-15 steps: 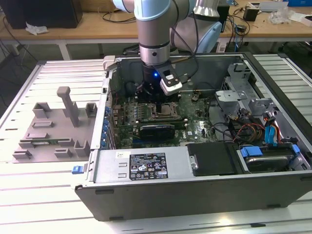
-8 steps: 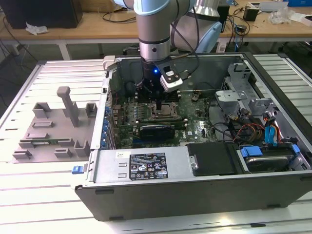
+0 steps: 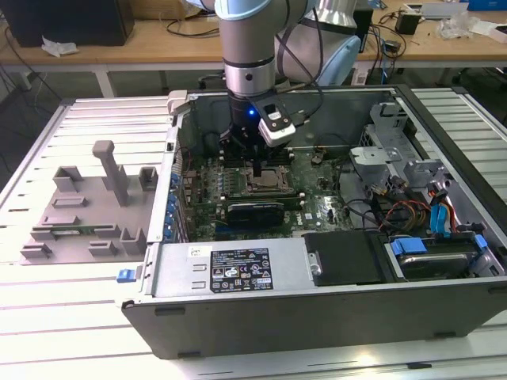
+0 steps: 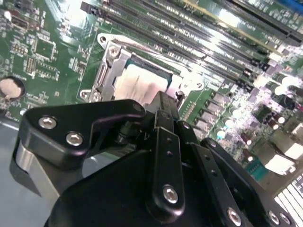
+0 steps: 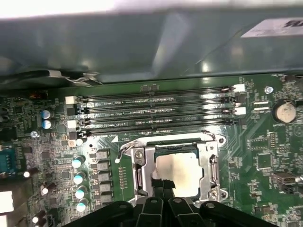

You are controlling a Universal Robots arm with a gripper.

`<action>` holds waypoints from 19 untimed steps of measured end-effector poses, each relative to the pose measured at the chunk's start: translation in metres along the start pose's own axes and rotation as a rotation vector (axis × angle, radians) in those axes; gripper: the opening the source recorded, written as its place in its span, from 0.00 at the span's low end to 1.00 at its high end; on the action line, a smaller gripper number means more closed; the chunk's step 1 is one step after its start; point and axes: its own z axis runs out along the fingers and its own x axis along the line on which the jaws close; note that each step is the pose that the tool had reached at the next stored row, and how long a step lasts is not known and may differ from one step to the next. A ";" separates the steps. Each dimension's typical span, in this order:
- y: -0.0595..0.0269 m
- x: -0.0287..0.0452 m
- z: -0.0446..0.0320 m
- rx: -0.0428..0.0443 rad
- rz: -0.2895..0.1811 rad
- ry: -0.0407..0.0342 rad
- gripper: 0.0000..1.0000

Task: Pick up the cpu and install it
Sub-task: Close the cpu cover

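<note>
The pincer's fingertips cover one edge of the cpu in both wrist views, and glare washes out much of its silvery plate, so no marking or corner notch can be made out. In the exterior view the cpu is a small pale patch, partly behind the pincer. Whether the socket's metal frame is latched cannot be told.

The cpu lies flat in the socket on the motherboard, inside the open computer case, plate facing up. It is square, so it has no long axis; its edges run in line with the frame and with the memory slots beside it.

The pincer hangs just above the cpu's edge, fingers drawn together with nothing between them – whether the tips touch the plate is unclear.

The grey tray sits on the counter, outside the case on the exterior view's left.
</note>
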 end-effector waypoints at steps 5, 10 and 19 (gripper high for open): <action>-0.0005 -0.0007 -0.0102 0.0000 0.000 0.0001 0.11; -0.0008 -0.0013 -0.0174 0.0000 0.000 0.0000 0.11; 0.0004 -0.0162 -0.0176 0.0002 -0.001 0.0000 0.11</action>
